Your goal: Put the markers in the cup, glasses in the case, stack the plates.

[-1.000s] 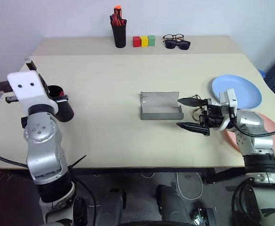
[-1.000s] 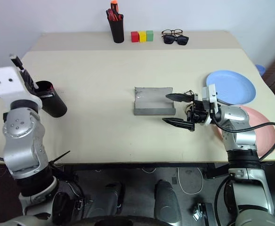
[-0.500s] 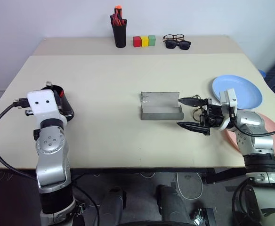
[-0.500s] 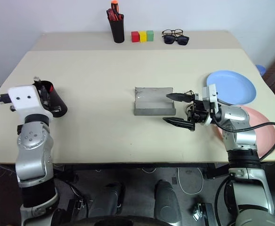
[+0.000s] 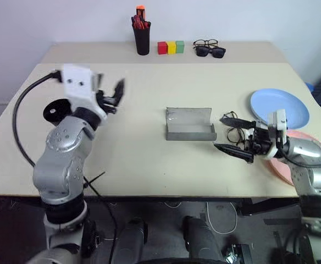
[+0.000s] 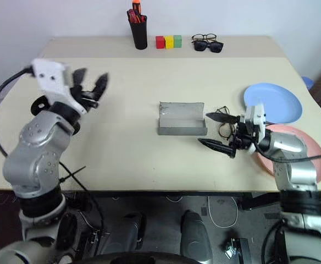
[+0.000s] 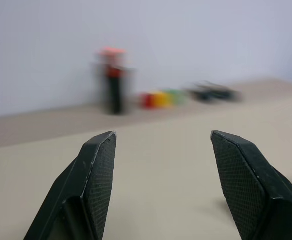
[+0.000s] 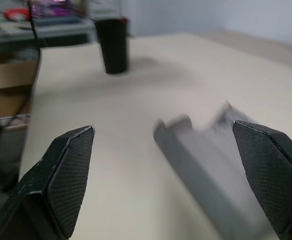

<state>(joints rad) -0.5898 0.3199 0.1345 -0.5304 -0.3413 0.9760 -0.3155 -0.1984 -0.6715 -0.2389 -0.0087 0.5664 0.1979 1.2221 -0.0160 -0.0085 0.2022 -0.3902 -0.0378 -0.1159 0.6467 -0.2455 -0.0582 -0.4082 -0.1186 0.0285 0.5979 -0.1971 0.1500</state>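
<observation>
Beige bench [image 5: 149,93] against a pale wall. One grey case [image 5: 190,125] sits mid-bench, lid open and upright. One pair of wire-framed glasses [image 5: 233,127] lies on the bench just right of the case, between it and the right gripper [image 5: 233,135], not held. Right fingers spread wide, level, pointing toward the case, empty. Two plates at the right edge, unstacked: light blue plate [image 5: 282,106] further back, pink plate [image 5: 314,159] nearer and partly under the right arm; whether their rims touch I cannot tell. One black cup [image 5: 54,109] near the left edge, mostly hidden behind the left arm; markers not discernible from here. Left gripper [image 6: 92,86] is raised above the bench, right of the cup, fingers spread, empty.

Back edge, one of each: black pen holder [image 5: 142,39] with red and orange pens, row of red/yellow/green blocks [image 5: 171,47], black sunglasses [image 5: 209,49] with another dark frame just behind. Nothing lies between the glasses and the case.
</observation>
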